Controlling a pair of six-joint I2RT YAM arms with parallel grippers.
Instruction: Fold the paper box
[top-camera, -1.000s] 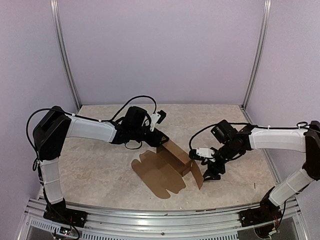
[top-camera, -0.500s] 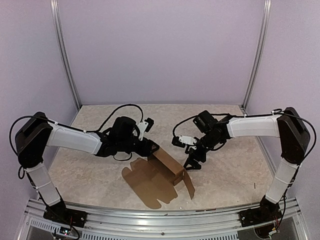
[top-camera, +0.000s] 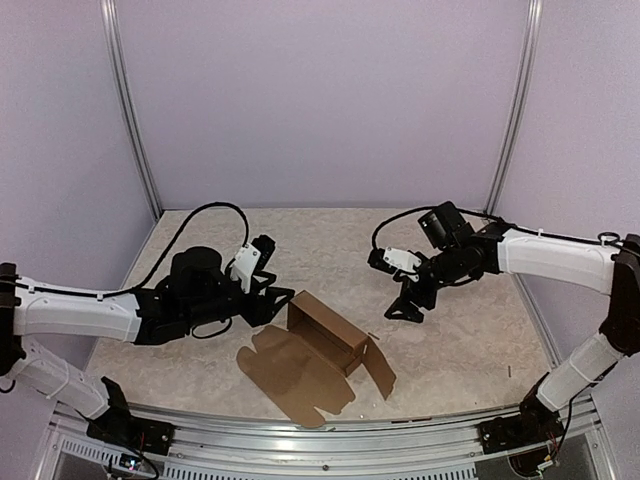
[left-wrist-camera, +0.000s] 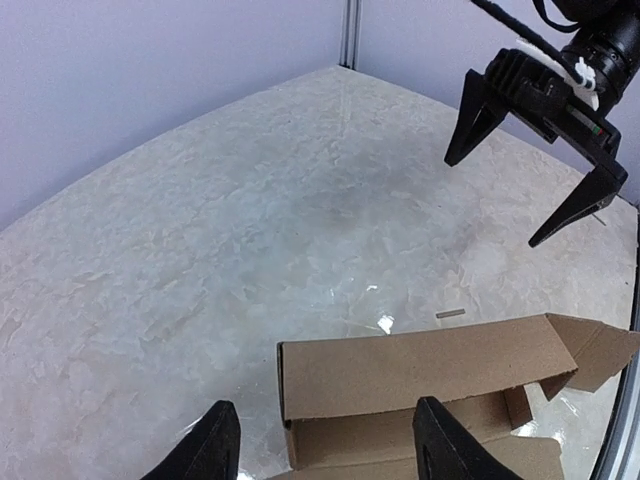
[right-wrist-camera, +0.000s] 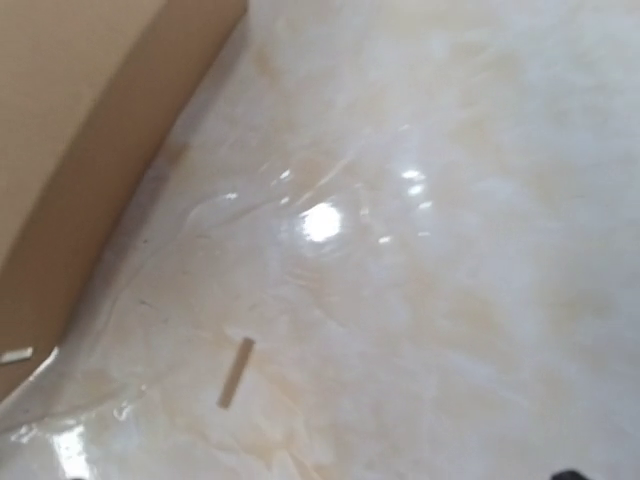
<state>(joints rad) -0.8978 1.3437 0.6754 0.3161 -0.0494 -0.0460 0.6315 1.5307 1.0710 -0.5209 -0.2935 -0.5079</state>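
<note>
Lying on the marbled beige bench (top-camera: 180, 365), the plain brown cardboard paper box (top-camera: 322, 345) sits near the front edge, between the two arms. One long wall stands upright, the scalloped lid sheet lies flat toward the arms' bases, and an end flap splays out on the right.

The left claw (top-camera: 283, 300) hovers at the box's left end with its jaws apart, gripping nothing. In its wrist view the two black fingers (left-wrist-camera: 218, 445) straddle the corner of the box (left-wrist-camera: 420, 375), and their bases are cut off by the bottom edge. The right claw (top-camera: 403, 314) hangs over bare bench beyond the box, well apart from it, with its jaws spread wide and empty.

Seen from the left wrist, the right claw (left-wrist-camera: 492, 200) carries a small white label (left-wrist-camera: 598, 128) with red and green marks, too small to read. The cardboard itself is plain.

The right wrist view is blurred. It shows a slab of the box (right-wrist-camera: 80, 120) cropped at the upper left, glare on the bench (right-wrist-camera: 450, 300), and a thin tan sliver (right-wrist-camera: 236, 372) lying loose. A dark speck at the bottom edge cannot be made out.
</note>
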